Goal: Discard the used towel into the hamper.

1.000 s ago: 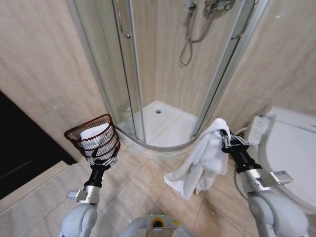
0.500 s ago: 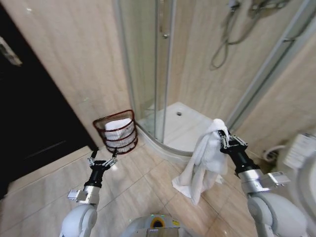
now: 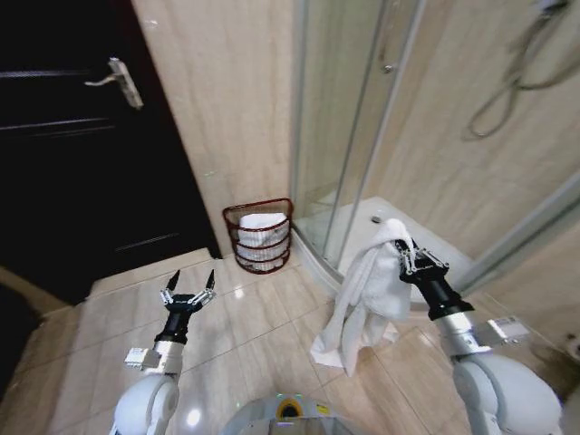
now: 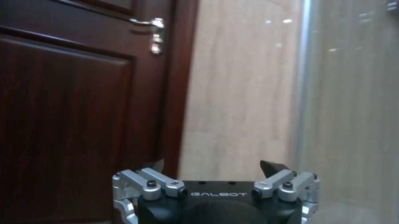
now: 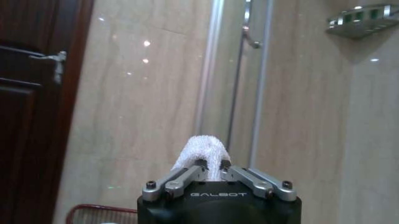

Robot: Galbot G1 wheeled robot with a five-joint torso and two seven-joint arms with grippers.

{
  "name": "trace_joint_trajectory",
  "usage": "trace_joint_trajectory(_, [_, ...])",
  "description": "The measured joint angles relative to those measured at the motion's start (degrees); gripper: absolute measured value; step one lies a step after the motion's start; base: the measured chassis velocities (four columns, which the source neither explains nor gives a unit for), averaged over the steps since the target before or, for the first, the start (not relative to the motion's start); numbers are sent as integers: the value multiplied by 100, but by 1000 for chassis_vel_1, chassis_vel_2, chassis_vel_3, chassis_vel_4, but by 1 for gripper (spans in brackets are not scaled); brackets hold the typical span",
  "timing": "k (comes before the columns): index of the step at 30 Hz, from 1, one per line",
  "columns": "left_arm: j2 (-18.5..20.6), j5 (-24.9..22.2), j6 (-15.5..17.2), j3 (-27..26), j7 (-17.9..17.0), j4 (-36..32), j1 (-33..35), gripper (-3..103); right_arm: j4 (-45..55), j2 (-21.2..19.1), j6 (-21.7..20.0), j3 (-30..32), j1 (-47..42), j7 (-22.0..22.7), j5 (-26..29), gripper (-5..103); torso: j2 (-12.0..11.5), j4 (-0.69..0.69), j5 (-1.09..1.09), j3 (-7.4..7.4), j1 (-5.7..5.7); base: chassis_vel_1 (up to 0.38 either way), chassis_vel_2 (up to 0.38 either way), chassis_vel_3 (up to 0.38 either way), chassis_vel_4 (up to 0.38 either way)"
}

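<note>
Fingers of my right claw [image 3: 410, 258] are pinching tight on the fluffy white towel [image 3: 362, 304], which is hanging down over the tiled floor [image 3: 245, 335]. My left claw [image 3: 188, 285] is spreading wide, holding nothing. The round red wire hamper [image 3: 260, 234] is sitting by the wall, beside the dark door [image 3: 82, 136]; my right wrist view is catching its rim.

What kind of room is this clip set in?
A bathroom, most likely in a home or hotel. A glass shower enclosure with a hose stands on a tiled floor, next to a dark wooden door. The right gripper holds a white towel.
</note>
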Motion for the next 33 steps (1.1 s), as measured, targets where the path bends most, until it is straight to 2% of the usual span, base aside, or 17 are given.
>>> trace_joint_trajectory(5, [-15,3,-26,-33,-81,13,-33,100,-13,-22,5,2,31,-49,-4,5,56,-6,1,25,30,15,5,10,12])
trace_joint_trajectory(10, [-27,41,-36,-28,-104,29,-47,100,-14,-25,24,1,35,-116,-11,5,178,-2,0,96,81,0,0,0,0])
trace_joint_trajectory(33, [-17,113,-106,-21,-93,73,-16,100,-87,-26,94,16,111,-265,-112,5,765,-2,0,435,330,0,0,0,0])
